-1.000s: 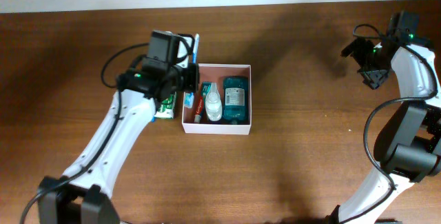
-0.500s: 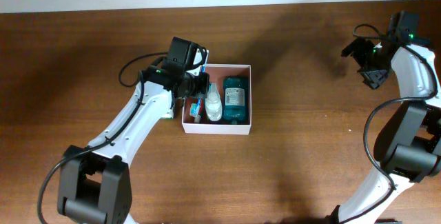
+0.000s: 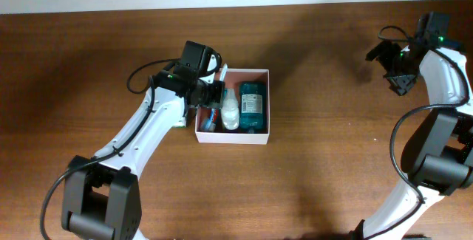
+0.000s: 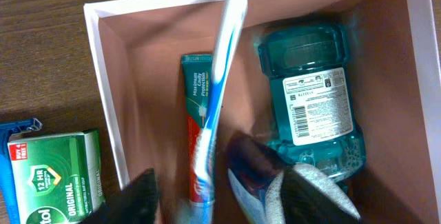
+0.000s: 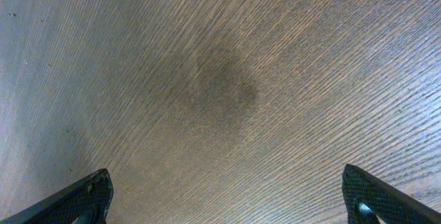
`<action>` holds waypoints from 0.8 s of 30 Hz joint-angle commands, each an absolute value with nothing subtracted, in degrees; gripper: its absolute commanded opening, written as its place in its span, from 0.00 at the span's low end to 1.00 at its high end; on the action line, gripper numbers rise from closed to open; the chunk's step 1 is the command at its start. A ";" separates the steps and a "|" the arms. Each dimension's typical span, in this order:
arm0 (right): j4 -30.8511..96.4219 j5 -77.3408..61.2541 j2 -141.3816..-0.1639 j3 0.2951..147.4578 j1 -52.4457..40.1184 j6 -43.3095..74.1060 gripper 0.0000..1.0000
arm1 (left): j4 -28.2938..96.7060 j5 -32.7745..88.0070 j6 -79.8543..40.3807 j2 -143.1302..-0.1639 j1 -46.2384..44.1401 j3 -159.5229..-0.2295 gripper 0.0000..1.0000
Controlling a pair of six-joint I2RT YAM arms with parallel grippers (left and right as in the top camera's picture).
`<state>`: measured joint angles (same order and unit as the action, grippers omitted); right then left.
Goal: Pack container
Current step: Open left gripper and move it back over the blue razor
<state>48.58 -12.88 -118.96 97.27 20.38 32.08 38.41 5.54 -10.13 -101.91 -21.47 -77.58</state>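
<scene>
I have the container, a square shallow box with white walls and a reddish-brown inside, lying flat on the wooden table under the left arm's wrist. Everything below I place from that box.

Against its wall farthest from the left arm lies a teal mouthwash bottle on its back, white barcode label up. In the box's middle, just beside the mouthwash, lies a white bottle. On the left wrist view only its dark-capped end shows near the bottom edge, partly behind a finger. Along the box's other side a toothpaste tube rests flat on the floor. Across the tube runs a blue-and-white toothbrush, slanted, its far end reaching over the box's rim.

The left gripper hangs over the toothpaste side of the box. Its fingers stand apart, and the toothbrush passes between them with a gap on either side, so I read it as let go, nothing clamped.

Outside the box, just beside the wall on the toothpaste side, sits a green-and-white carton printed "12 HR ORIGINAL". A blue plastic piece shows at its edge, but I cannot tell what it is.

The right gripper is well apart from the box, out past the mouthwash side, spread wide above bare wood, holding nothing.
</scene>
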 commanded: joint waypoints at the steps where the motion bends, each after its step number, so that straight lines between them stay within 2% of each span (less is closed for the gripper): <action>1: 48.58 -12.16 -118.87 97.45 20.67 31.73 0.99 | 38.61 5.13 -9.80 -102.10 -21.61 -77.95 0.61; 8: 48.58 -12.16 -118.87 97.45 20.67 31.73 0.99 | 38.65 5.08 -9.78 -99.15 -19.84 -77.95 0.61; 20: 48.58 -12.16 -118.87 97.45 20.67 31.73 0.99 | 41.65 3.55 -9.80 -96.42 -11.16 -77.93 0.62; 22: 48.58 -12.16 -118.87 97.45 20.67 31.73 0.99 | 41.95 2.48 -9.80 -96.42 -9.91 -77.93 0.63; 24: 48.58 -12.16 -118.87 97.45 20.67 31.73 0.99 | 42.33 2.31 -9.80 -96.42 -8.88 -77.93 0.68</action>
<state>48.60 -12.88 -118.96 97.27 20.38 32.10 41.87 3.92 -10.09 -97.45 -10.33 -77.58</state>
